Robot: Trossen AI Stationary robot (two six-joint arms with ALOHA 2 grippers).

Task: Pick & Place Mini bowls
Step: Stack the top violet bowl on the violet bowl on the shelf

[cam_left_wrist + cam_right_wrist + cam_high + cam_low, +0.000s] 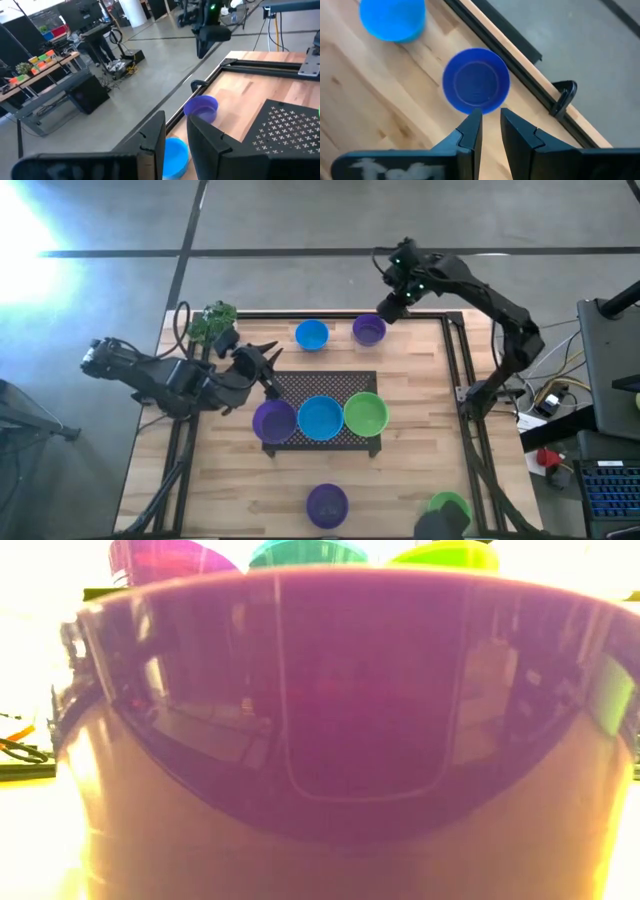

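Seven mini bowls: all on the surface (420,380), none held.
Mat row: three bowls side by side on the black mesh mat (300,383): mat purple bowl (273,420), mat blue bowl (320,417), mat green bowl (365,413), rims touching or nearly so.
Far edge: far blue bowl (311,334) and far purple bowl (369,330), near each other but apart, both upright on bare wood beyond the mat.
Near edge: near purple bowl (327,504) and near green bowl (447,508), well apart; the near purple bowl fills the low view (350,690), and the tops of the mat row show behind it.
Right claw (388,310): over the far right corner, just beside the far purple bowl; in the right wrist view its tips (490,112) are at that bowl's rim (476,80). Fingers are a narrow gap apart with nothing between them. Neither tip touches the rim.
Left claw (270,370): above the mat's far left corner, pointing toward the far edge. Fingers slightly parted, gripping nothing (176,125); the far blue bowl (175,155) and far purple bowl (202,107) lie ahead of it.
Plant (213,320): small, green and leafy, at the far left corner, clear of the bowls.
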